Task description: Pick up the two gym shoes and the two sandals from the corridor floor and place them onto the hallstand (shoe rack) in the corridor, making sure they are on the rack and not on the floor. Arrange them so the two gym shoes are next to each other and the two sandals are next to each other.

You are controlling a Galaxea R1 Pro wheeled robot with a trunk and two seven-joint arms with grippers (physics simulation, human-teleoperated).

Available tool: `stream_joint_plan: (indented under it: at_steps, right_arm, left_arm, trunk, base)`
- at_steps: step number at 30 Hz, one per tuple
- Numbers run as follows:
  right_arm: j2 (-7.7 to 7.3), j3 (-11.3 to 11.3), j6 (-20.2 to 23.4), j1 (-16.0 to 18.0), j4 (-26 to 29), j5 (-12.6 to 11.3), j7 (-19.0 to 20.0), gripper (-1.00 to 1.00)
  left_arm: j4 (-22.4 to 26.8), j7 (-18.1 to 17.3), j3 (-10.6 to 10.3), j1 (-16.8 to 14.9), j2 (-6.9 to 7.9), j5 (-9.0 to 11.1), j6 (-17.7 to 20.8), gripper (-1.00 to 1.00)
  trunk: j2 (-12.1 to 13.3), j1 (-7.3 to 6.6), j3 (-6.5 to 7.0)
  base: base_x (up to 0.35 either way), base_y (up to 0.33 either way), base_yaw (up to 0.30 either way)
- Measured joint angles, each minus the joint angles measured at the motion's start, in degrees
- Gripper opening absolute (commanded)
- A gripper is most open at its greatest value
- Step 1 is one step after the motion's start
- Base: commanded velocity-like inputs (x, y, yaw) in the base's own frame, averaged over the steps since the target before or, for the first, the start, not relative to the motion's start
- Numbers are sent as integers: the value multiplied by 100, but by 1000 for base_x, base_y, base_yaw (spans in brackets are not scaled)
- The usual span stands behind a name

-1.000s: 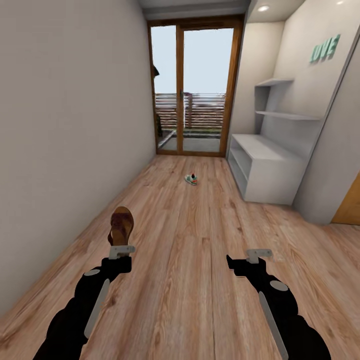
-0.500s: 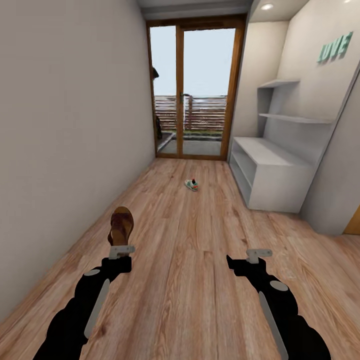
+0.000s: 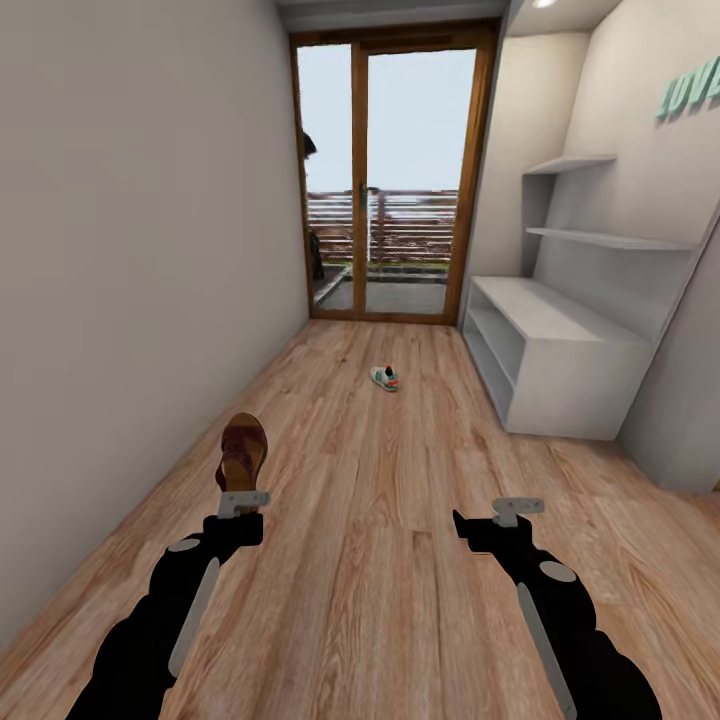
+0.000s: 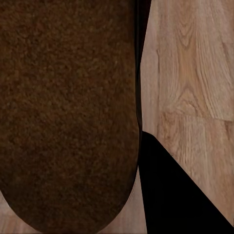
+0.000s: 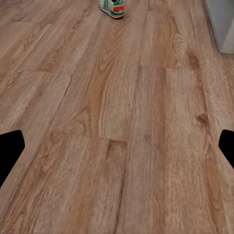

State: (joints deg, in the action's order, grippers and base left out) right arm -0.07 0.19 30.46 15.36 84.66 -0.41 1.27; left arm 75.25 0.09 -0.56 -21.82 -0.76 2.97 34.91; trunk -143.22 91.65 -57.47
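My left gripper (image 3: 243,500) is shut on one brown sandal (image 3: 242,452), which stands upright above the fingers; its dark sole (image 4: 63,112) sits close to the left wrist camera. A white gym shoe (image 3: 384,378) with green stripes and a red heel lies alone on the corridor floor (image 3: 380,540) ahead, also at the far edge of the right wrist view (image 5: 112,7). The light-grey hallstand (image 3: 560,360) stands against the right wall, its bench top and shelves bare. My right gripper (image 3: 518,508) hangs open above the planks, holding nothing.
A plain wall (image 3: 120,250) runs along the left of the corridor. A wood-framed glass door (image 3: 390,180) closes the far end. Bare plank floor stretches between me and the gym shoe. A wall corner (image 3: 690,400) juts out just past the hallstand's near end.
The whole view has shifted: the hallstand and gym shoe have slid lower and grown slightly, so the camera moved. Both arms hold the same pose, the sandal still gripped.
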Motion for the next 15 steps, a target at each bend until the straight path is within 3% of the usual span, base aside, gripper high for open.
stream_joint_plan:
  at_steps: [5,15]
  right_arm:
    - [-1,0,0,2,-1,0,0,100]
    - [-1,-1,0,0,0,0,0,100]
  left_arm:
    - [0,0,0,-1,-2,0,0,-100]
    - [-1,0,0,-2,-2,0,0,-100]
  trunk:
    - [0,0,0]
    - [0,0,50]
  base:
    - [346,0,-7]
    - [346,0,-110]
